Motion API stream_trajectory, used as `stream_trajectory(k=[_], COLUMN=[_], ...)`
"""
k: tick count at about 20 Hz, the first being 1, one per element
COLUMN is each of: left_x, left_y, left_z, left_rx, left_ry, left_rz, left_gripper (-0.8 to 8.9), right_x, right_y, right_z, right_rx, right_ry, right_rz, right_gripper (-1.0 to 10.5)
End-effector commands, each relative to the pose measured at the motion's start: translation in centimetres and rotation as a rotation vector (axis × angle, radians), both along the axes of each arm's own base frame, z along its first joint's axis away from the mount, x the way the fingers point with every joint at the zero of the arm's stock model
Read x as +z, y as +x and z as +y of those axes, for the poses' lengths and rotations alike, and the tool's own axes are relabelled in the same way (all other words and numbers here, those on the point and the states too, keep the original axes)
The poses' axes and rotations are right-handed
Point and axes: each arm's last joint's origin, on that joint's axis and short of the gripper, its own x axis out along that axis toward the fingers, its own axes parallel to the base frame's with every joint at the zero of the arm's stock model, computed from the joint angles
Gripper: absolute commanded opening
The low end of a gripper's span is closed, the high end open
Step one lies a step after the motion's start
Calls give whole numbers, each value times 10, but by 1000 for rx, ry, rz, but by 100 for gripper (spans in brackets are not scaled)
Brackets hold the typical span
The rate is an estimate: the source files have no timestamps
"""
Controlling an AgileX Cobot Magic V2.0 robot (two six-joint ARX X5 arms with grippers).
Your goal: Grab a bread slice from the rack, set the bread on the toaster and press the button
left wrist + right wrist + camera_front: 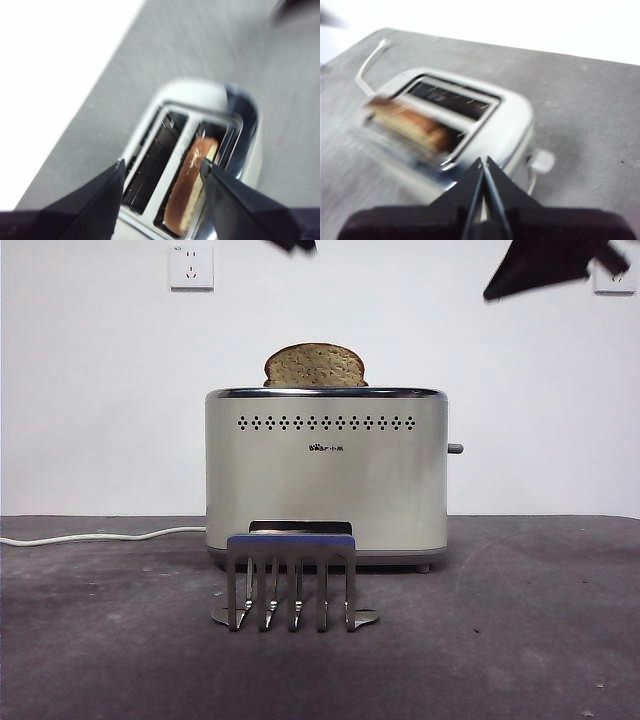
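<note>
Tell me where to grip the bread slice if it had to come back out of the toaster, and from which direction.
Grip the slice of bread by its domed top, the only part showing above the toaster rim. Come straight down from above, jaws across its two flat faces: it stands upright in the slot, so the walls block its sides.

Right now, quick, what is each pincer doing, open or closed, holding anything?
Left pincer: open, empty, above the toaster, where the slice of bread sits in a slot.
Right pincer: closed, empty, above the toaster near the button.
</note>
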Motion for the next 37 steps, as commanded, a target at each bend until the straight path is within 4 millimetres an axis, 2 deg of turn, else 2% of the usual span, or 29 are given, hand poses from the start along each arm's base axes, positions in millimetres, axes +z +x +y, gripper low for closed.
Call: stream_trajectory(k=[1, 3, 8, 14, 20, 25, 32, 37], left_x=[22, 40, 67, 84, 85, 84, 84, 84], left_y=[-24, -47, -88, -117, -124, -124, -124, -124], left_z=[14, 25, 45, 60, 64, 64, 64, 64], left_rx=[81, 79, 31, -26, -31, -29, -29, -28], left_ry=[-153, -236, -369, -437, -449, -445, -444, -444], left_rz=[74, 96, 126, 102, 130, 137, 139, 139], left_gripper=[260, 260, 260, 260, 260, 259, 255, 255], right_x=[-22, -39, -70, -102, -114, -126, -153, -160], right_y=[26, 45, 76, 103, 117, 121, 123, 122], right_z=[-5, -11, -19, -20, -13, -12, -12, -11], right_rx=[-7, 10, 23, 29, 39, 33, 25, 12], right_ry=[114, 200, 357, 428, 421, 411, 373, 328], right_rz=[85, 136, 207, 289, 308, 329, 415, 430], right_gripper=[-13, -13, -13, -13, -13, -13, -13, -13])
